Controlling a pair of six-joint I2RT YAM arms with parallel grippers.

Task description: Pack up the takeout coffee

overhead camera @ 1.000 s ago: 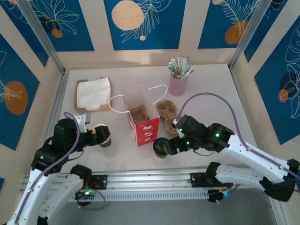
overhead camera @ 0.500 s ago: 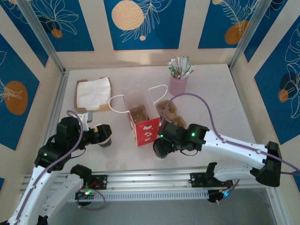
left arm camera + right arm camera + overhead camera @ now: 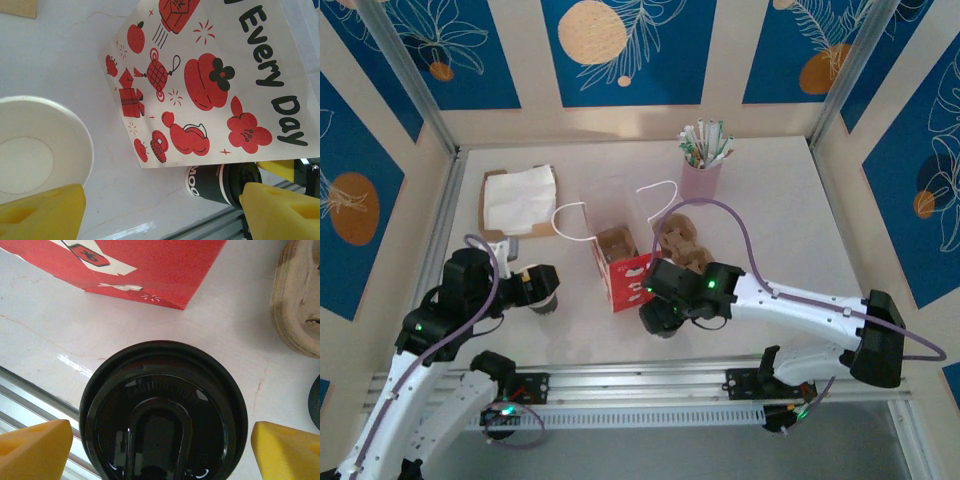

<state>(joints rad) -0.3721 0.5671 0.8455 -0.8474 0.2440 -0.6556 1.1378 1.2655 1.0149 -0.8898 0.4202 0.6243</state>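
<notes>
The yellow fingers (image 3: 35,450) of the right gripper (image 3: 161,452) stand wide apart, one on each side of the takeout coffee (image 3: 165,405). A thin strip of table (image 3: 60,340) shows between each tip and the lid's rim, and they grip nothing. From this wrist the coffee is a round, glossy black plastic lid with raised lettering and a long oval sip recess, and the lid hides the cup beneath. The coffee stands just beside the bottom corner of the red-and-white bag (image 3: 140,265), near the front rail (image 3: 20,400). The cardboard cup carrier (image 3: 300,305) lies off to the other side.

The left wrist view gives what the lid hides: the coffee's side, a dark band with white lettering, seen past the bag's lower edge. The bag's broad white face carries red drawings and black words. The left gripper (image 3: 160,212) is likewise wide open and empty, with bare table between its fingers. An open cup (image 3: 35,150) with a white inside sits just ahead of one finger.

From above, the bag stands upright mid-table with the right gripper at its near right corner. The pink cup of sticks (image 3: 701,180) and a white napkin (image 3: 520,198) lie farther back.
</notes>
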